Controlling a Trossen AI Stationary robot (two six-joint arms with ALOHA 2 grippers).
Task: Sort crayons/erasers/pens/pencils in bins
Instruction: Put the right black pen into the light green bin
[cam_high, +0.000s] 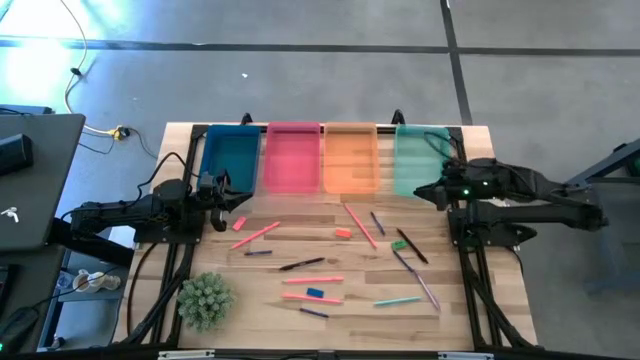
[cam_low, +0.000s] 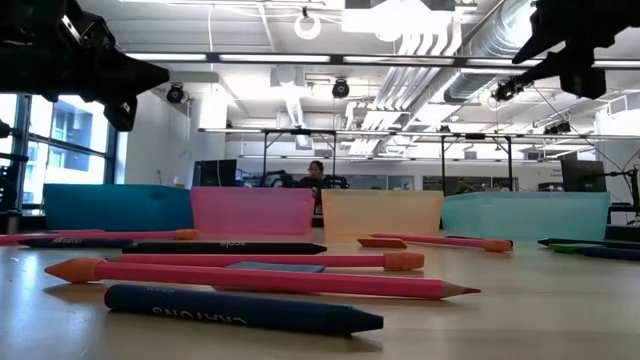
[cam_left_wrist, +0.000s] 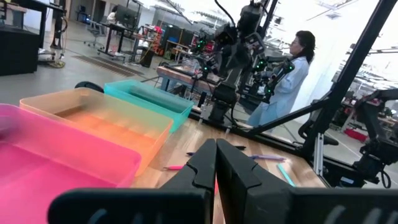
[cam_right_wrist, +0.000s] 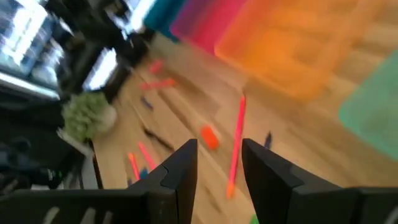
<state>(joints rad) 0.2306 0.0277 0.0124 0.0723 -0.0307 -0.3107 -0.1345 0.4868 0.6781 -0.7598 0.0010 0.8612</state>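
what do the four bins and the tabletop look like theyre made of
The bins, dark blue, pink, orange and teal-green, look like thin translucent plastic with a smooth finish: in the low view light glows through their walls. The tabletop looks like pale wood, possibly butcher block: long plank seams and grain run across it, with a soft sheen.

Floor (cam_high: 330, 80): grey concrete is seen, crossed by dark lines.
Ceiling (cam_low: 300, 40): white ducts and strip lights are shown.
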